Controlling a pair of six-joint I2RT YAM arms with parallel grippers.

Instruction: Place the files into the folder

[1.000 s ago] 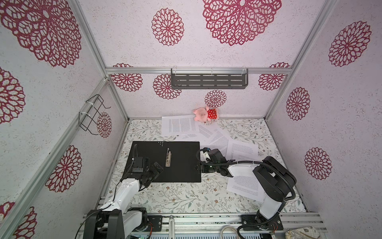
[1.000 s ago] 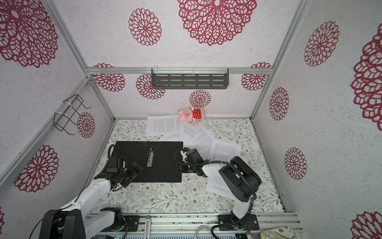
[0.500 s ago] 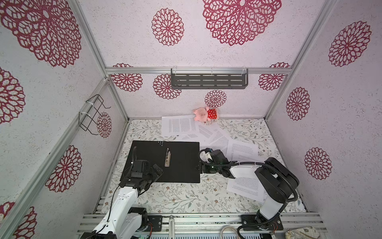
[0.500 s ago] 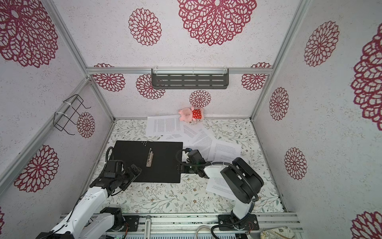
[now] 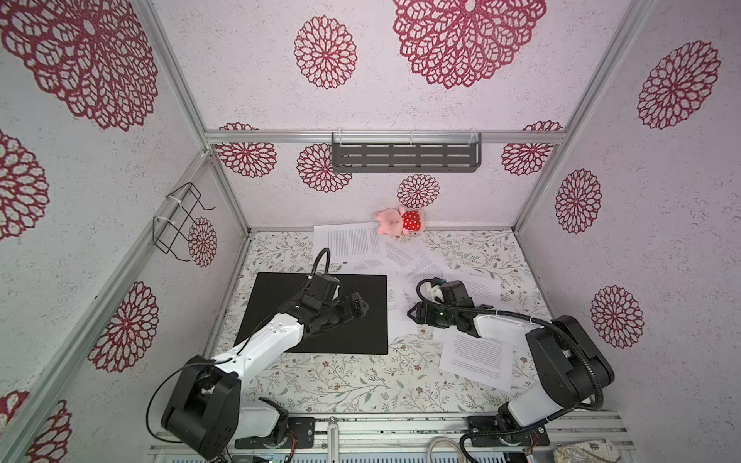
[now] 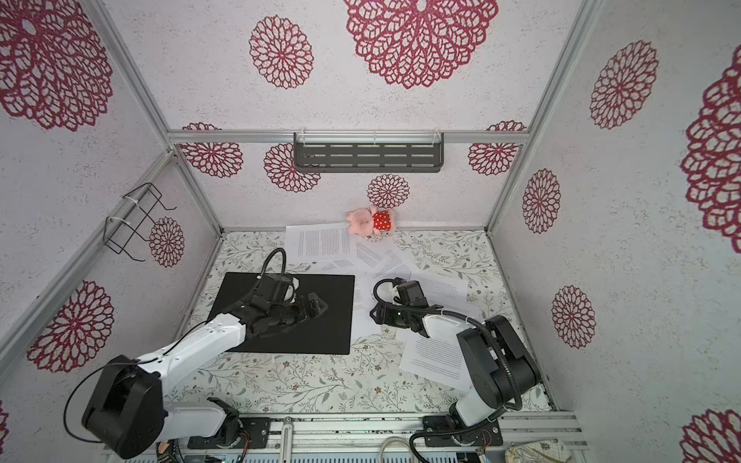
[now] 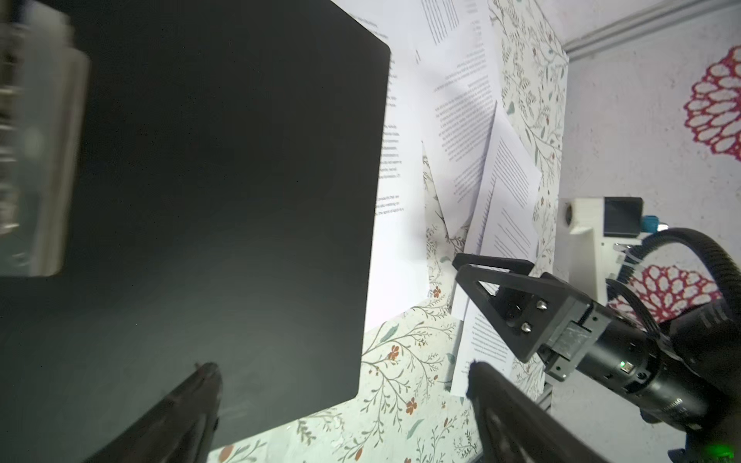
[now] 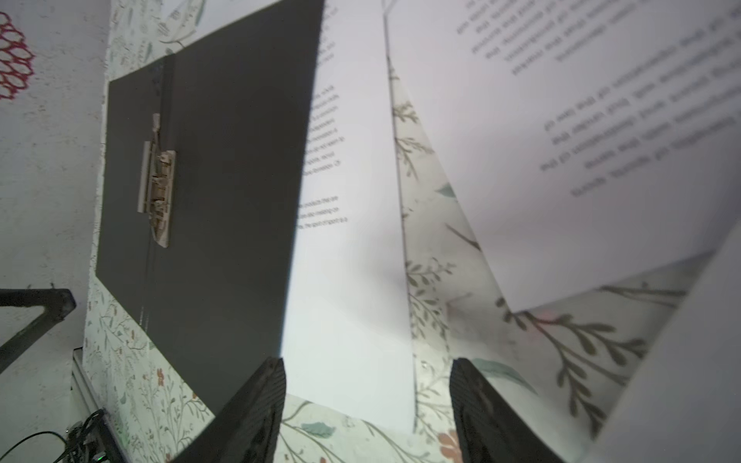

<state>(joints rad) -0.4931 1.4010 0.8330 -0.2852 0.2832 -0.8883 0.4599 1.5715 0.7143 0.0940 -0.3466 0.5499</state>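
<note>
Right wrist view: files [image 8: 349, 260] lie just ahead of right claw [image 8: 369, 364].

Flower-patterned table [image 5: 341, 381] bearing the folder [image 5: 361, 336] and the files [image 5: 353, 242].
The folder lies open, black inside up, left of centre. The files fan from upper centre rightward, one running under the folder's right edge; a lone sheet [image 5: 477, 356] lies lower right. A pink plush toy [image 5: 397, 221] lies at the back edge.

The clip [image 7: 36, 152] of the folder [image 5: 369, 336] is hidden under the left arm [image 5: 276, 332] in both top views and is blurred and cut off in the left wrist view, and one of the files [image 5: 397, 298] is partly covered by the folder.
</note>
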